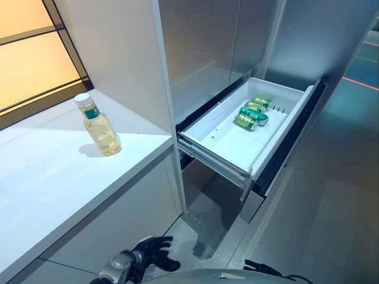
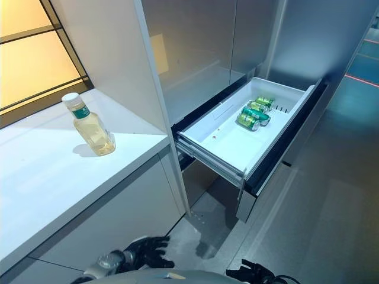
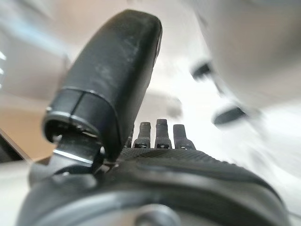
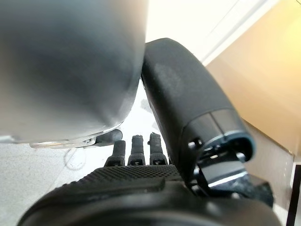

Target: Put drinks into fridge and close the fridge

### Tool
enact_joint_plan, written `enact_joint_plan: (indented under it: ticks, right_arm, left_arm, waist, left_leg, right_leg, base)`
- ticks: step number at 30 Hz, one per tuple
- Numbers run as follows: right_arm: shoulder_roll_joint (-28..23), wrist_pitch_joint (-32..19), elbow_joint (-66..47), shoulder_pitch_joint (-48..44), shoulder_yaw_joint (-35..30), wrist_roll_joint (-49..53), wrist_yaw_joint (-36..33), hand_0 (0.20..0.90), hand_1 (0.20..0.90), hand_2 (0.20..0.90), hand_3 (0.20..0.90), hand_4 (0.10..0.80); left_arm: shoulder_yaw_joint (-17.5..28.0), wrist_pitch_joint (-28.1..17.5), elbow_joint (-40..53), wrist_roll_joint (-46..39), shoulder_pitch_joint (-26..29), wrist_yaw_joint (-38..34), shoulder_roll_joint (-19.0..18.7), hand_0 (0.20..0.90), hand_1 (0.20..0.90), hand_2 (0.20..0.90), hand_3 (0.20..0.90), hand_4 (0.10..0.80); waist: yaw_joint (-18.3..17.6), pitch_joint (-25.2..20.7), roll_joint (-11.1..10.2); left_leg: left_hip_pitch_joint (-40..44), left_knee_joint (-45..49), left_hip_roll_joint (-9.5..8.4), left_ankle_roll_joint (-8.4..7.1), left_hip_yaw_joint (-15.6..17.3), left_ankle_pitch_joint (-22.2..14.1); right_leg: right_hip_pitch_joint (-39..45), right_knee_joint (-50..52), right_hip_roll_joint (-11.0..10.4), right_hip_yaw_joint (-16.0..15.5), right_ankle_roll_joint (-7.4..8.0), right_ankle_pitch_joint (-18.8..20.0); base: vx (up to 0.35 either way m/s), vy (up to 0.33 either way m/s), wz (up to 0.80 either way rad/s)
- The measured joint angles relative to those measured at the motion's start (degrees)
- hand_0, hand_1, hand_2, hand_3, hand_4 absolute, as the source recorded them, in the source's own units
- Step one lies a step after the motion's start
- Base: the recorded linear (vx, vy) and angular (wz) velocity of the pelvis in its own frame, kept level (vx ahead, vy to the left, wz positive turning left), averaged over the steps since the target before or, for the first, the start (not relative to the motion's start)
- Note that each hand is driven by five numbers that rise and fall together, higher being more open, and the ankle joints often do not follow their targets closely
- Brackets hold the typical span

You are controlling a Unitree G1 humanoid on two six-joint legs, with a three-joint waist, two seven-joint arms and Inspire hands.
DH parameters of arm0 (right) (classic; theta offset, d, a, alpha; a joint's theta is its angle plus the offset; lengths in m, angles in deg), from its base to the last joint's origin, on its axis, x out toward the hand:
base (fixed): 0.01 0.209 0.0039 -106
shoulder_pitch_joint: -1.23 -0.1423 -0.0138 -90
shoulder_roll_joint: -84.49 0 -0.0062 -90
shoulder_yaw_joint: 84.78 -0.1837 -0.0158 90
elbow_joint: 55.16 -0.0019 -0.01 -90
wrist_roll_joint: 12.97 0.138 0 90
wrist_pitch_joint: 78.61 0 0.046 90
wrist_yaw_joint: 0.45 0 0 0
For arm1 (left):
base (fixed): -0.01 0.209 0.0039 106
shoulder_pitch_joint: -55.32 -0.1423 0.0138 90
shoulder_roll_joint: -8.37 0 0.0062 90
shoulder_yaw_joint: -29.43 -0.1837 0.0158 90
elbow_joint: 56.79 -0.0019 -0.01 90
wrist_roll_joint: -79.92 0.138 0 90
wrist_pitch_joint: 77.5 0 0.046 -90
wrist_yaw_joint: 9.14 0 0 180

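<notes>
Open drawer (image 1: 228,145) holds perhaps three green cans (image 1: 253,112).

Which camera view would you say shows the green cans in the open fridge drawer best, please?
The left eye view: the green cans lie unobstructed at the far end of the white drawer. The right eye view shows them about as well. Neither wrist view shows them.
</notes>
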Motion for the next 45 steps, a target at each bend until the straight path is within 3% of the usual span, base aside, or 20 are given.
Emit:
enact_joint_plan:
  ticks: [2,6,10,11,16,19,22,27,31,32,38,41,45]
  right_arm:
    - [-0.69,0.0,-0.79,0.39,-0.03,0.0,-0.01,0.9,0.9,0.9,0.9,0.8]
    - [-0.99,-0.34,-1.18,1.51,-0.43,0.07,-0.03,0.9,0.9,0.9,0.9,0.8]
    - [-0.51,-1.69,-1.93,3.37,-2.08,0.55,-0.24,0.9,0.9,0.9,0.9,0.8]
    - [-0.4,-2.29,-1.8,3.9,-2.11,0.55,-0.29,0.9,0.9,0.9,0.9,0.8]
    - [-0.01,-3.79,-1.4,4.28,-2.09,0.57,-0.61,0.9,0.9,0.9,0.9,0.8]
    - [0.11,-4.2,-1.25,4.35,-1.98,0.59,-0.81,0.9,0.9,0.9,0.9,0.8]
    - [0.28,-4.67,-0.86,4.49,-1.65,0.6,-1.44,0.9,0.9,0.9,0.9,0.8]
    - [0.8,-5.04,-0.44,4.67,-0.05,0.59,-2.1,0.9,0.9,0.9,0.9,0.8]
    - [1.45,-5.06,0.79,4.75,0.26,0.59,-2.66,0.9,0.9,0.9,0.9,0.8]
    - [1.56,-5.02,1.37,4.27,0.89,0.62,-2.91,0.9,0.9,0.9,0.9,0.8]
    - [1.52,-5.25,2.27,4.24,1.33,1.26,-2.96,0.9,0.9,0.9,0.9,0.8]
    - [1.44,-5.25,2.53,4.12,1.33,1.25,-2.92,0.9,0.9,0.9,0.9,0.8]
    - [1.39,-5.22,2.86,3.81,1.3,1.22,-2.78,0.9,0.9,0.9,0.9,0.8]
  left_arm:
    - [0.29,4.88,9.65,-4.15,1.96,6.63,-4.41,0.9,0.9,0.9,0.9,0.8]
    - [3.63,14.57,25.71,-12.37,4.63,12.47,-10.64,0.9,0.9,0.9,0.9,0.8]
    - [10.2,16.7,37.27,-26.75,4.61,13.77,-10.27,0.9,0.9,0.9,0.9,0.8]
    - [12.1,16.02,40.9,-32.74,4.73,13.93,-9.38,0.9,0.9,0.9,0.9,0.8]
    - [15.89,9.75,48.54,-43.66,6.12,12.61,-6.04,0.9,0.9,0.9,0.9,0.8]
    - [19.8,2.88,51.61,-47.87,7.67,10.25,-3.9,0.9,0.9,0.9,0.9,0.8]
    - [23.04,-7.56,55.04,-49.72,9.53,6.02,-3.3,0.9,0.9,0.9,0.9,0.8]
    - [27.58,-21.1,56.73,-46.33,10.83,-4.2,-2.44,0.9,0.9,0.9,0.9,0.8]
    - [30.17,-27.18,56.82,-36.72,10.94,-14.35,-2.36,0.9,0.9,0.9,0.9,0.8]
    - [30.82,-28.47,56.86,-27.55,11.32,-21.12,-2.61,0.9,0.9,0.9,0.9,0.8]
    - [30.79,-26.93,56.88,-4.1,11.42,-39.74,-5.22,0.9,0.9,0.9,0.9,0.8]
    - [30.73,-24.23,55.78,-0.86,11.41,-44.2,-8.08,0.9,0.9,0.9,0.9,0.8]
    - [30.27,-21.72,52.08,-1.33,11.4,-45.12,-8.46,0.9,0.9,0.9,0.9,0.8]
  waist:
    - [0.0,0.3,0.7]
    - [-0.01,0.14,1.24]
    - [0.92,0.24,1.09]
    - [1.15,0.28,1.01]
    - [1.33,0.39,0.82]
    - [1.56,0.42,0.58]
    - [2.41,0.25,0.3]
    - [4.15,-0.43,-0.9]
    - [4.46,-1.07,-2.0]
    - [5.7,-1.2,-2.17]
    - [6.97,-1.3,-2.21]
    - [7.33,-1.28,-2.15]
    - [7.38,-1.19,-2.01]
  left_leg:
    - [0.0,-0.01,0.01,-0.06,-0.1,0.02]
    - [0.01,-0.02,0.02,-0.14,-0.6,-0.01]
    - [0.02,-0.02,-0.04,-0.15,-0.98,0.0]
    - [0.04,-0.02,-0.06,-0.17,-1.23,0.01]
    - [0.13,-0.02,-0.08,-0.57,-2.12,0.01]
    - [0.27,-0.01,-0.04,-0.56,-2.48,-0.11]
    - [0.0,0.0,-0.06,-0.49,-2.82,-0.04]
    - [-0.3,0.0,-0.15,-0.32,-3.63,0.27]
    - [-0.87,0.0,-0.46,-0.33,-4.91,0.5]
    - [-1.0,-0.01,-0.59,-0.57,-5.54,0.36]
    - [-1.64,0.0,-0.97,-0.26,-5.77,0.6]
    - [-1.68,0.0,-1.18,-0.34,-5.92,0.94]
    - [-1.9,0.0,-1.37,-0.05,-6.66,1.5]
  right_leg:
    - [0.2,0.0,0.0,-0.09,0.0,0.0]
    - [0.37,-0.01,0.03,-0.38,0.01,0.0]
    - [0.55,-0.02,-0.01,-0.74,0.04,-0.02]
    - [0.67,-0.02,-0.01,-0.96,0.04,-0.02]
    - [1.17,-0.03,0.03,-1.98,0.03,-0.04]
    - [1.44,-0.03,0.07,-2.3,0.11,-0.09]
    - [1.43,-0.03,0.01,-3.1,0.06,-0.07]
    - [1.51,-0.04,-0.01,-3.73,0.05,-0.32]
    - [1.46,-0.04,-0.19,-5.06,0.15,-0.62]
    - [1.52,-0.05,-0.24,-5.37,0.17,-0.66]
    - [1.54,-0.04,-0.81,-6.93,0.42,-0.95]
    - [1.64,-0.04,-1.0,-7.22,0.64,-1.08]
    - [1.7,-0.04,-1.12,-8.06,0.81,-1.2]
  base:
    - [0.0,0.0,0.0]
    - [0.001,-0.004,0.04]
    - [0.042,-0.017,0.06]
    - [0.05,-0.02,0.06]
    - [0.056,-0.033,0.11]
    - [0.018,-0.026,0.06]
    - [-0.013,-0.017,0.1]
    - [0.0,-0.014,0.09]
    - [0.006,-0.016,0.21]
    - [-0.01,-0.009,0.13]
    - [0.0,-0.003,0.16]
    - [-0.005,0.01,0.05]
    - [0.003,0.018,0.11]
